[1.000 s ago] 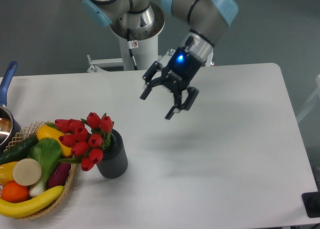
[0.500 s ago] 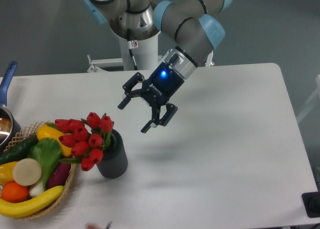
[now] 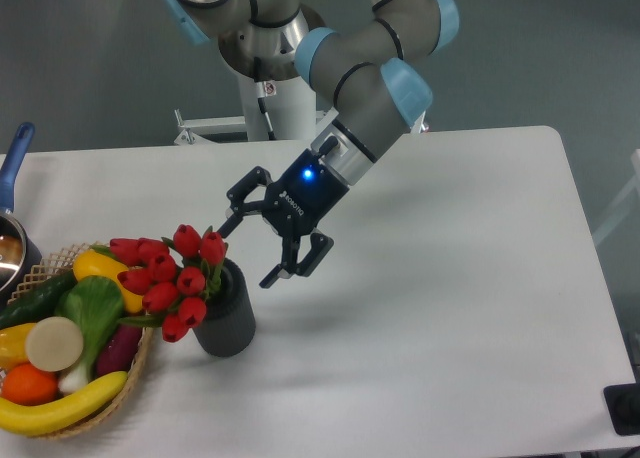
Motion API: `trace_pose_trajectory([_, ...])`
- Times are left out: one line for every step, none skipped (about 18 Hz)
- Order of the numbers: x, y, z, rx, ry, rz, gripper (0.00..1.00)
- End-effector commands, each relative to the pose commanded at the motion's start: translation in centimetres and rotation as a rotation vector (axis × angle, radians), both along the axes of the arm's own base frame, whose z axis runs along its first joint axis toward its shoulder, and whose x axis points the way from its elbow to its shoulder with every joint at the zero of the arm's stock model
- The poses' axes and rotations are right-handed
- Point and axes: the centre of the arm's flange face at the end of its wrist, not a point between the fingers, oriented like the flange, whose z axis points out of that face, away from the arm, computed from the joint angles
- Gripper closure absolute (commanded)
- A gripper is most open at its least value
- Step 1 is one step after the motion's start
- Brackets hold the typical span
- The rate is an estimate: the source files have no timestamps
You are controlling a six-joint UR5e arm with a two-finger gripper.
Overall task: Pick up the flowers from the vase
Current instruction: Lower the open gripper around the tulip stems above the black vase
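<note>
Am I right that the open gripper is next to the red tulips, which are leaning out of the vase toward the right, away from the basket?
Not quite. The fixed camera shows the tulips leaning out of the vase toward the left, over the basket of fruit and vegetables, not away from it. The rest holds: the gripper is open beside the blooms.
</note>
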Motion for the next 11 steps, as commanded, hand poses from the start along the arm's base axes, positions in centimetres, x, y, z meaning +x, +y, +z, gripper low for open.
trace_pose_trajectory([0.4, 0.3, -0.1, -0.001, 0.002, -0.01, 0.0])
trace_pose_trajectory([0.4, 0.3, -0.3, -0.008, 0.011, -0.012, 0.0])
trace_pose_trajectory([0.5, 0.3, -0.5, -0.018, 0.024, -0.015, 0.0])
trace_pose_trajectory([1.0, 0.7, -0.5, -0.023, 0.036, -0.029, 0.0])
trace_pose_trajectory([1.2, 0.9, -0.7, -0.032, 0.04, -0.033, 0.0])
trace_pose_trajectory([1.4, 1.0, -1.0, -0.035, 0.037, -0.036, 0.0])
trace_pose_trajectory([1.6, 1.0, -1.3, -0.037, 0.035, -0.04, 0.0])
trace_pose_trajectory([2.0, 1.2, -1.5, -0.038, 0.037, -0.049, 0.0])
trace_pose_trajectory([2.2, 1.4, -1.4, -0.036, 0.04, -0.057, 0.0])
trace_pose_trajectory([2.2, 1.6, -1.4, -0.035, 0.04, -0.06, 0.0])
trace_pose_trajectory([2.4, 1.9, -1.5, -0.036, 0.041, -0.067, 0.0])
